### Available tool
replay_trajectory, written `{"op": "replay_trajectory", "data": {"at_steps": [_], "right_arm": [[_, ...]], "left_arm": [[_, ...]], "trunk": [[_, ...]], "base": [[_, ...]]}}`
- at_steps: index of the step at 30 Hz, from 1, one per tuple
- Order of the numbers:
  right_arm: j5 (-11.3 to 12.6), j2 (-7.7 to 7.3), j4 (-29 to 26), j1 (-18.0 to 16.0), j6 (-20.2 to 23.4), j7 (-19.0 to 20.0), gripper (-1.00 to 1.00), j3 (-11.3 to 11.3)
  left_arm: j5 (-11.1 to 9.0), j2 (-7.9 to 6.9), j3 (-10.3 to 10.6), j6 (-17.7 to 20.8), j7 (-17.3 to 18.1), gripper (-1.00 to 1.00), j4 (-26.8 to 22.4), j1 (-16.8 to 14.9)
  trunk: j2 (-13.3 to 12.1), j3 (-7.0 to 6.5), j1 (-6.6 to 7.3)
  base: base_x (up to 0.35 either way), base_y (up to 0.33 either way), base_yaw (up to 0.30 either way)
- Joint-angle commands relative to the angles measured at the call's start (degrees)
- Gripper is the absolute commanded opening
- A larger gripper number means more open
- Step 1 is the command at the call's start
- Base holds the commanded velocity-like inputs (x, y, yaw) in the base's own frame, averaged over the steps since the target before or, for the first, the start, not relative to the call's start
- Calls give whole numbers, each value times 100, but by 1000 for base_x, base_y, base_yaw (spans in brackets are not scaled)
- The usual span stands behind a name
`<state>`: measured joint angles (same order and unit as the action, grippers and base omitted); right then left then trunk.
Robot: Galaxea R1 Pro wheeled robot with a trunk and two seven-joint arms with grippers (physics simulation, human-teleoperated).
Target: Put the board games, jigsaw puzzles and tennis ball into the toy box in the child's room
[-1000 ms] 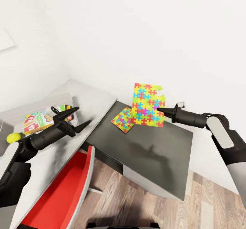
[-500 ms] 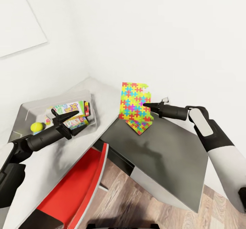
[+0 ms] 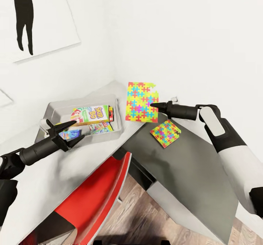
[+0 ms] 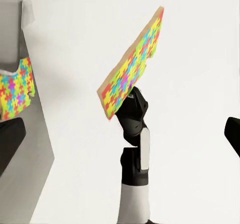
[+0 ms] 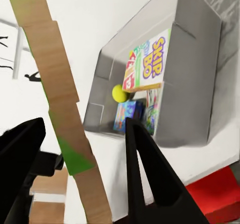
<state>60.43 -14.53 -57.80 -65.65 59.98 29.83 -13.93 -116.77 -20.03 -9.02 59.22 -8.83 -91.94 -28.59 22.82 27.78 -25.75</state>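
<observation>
My right gripper (image 3: pixel 153 105) is shut on a jigsaw puzzle (image 3: pixel 141 102), a bright multicoloured sheet held upright in the air just right of the toy box (image 3: pixel 51 110). In the right wrist view the jigsaw puzzle (image 5: pixel 55 99) shows edge-on between the fingers (image 5: pixel 145 174). The grey toy box (image 5: pixel 200 59) holds a SKIP BO board game (image 3: pixel 93 114), other game boxes and the tennis ball (image 5: pixel 119 92). A second jigsaw puzzle (image 3: pixel 165 133) lies flat on the dark table (image 3: pixel 190 164). My left gripper (image 3: pixel 77 129) hangs open over the box's near edge.
The toy box stands on a light grey table (image 3: pixel 54 172) in the room's corner, butted against the dark table. A red chair (image 3: pixel 95 197) sits tucked below the front edges. A black silhouette picture (image 3: pixel 25 15) hangs on the left wall. Wood-plank floor shows underneath.
The camera has swung left. My right gripper has carried the held puzzle leftward, away from the flat puzzle and up to the toy box. The left gripper stays open by the box.
</observation>
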Motion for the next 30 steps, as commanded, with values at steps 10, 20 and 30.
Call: {"op": "replay_trajectory", "data": {"at_steps": [10,20,30], "right_arm": [[-40,178,345,-305,2,-232,-100,-10],[-51,675,1457,-795,2,-997,-100,-6],[-87,1010,1978,-973,2,-1283,-100,-5]], "left_arm": [[-62,3,-261,19,-89,100,-2,120],[3,-45,-483,-2,-209,100,58,238],[27,-75,-791,1,-468,100,76,347]], "trunk": [[10,6,-3],[10,5,-3],[10,5,-3]], "base": [[0,0,290],[0,0,294],[0,0,296]]}}
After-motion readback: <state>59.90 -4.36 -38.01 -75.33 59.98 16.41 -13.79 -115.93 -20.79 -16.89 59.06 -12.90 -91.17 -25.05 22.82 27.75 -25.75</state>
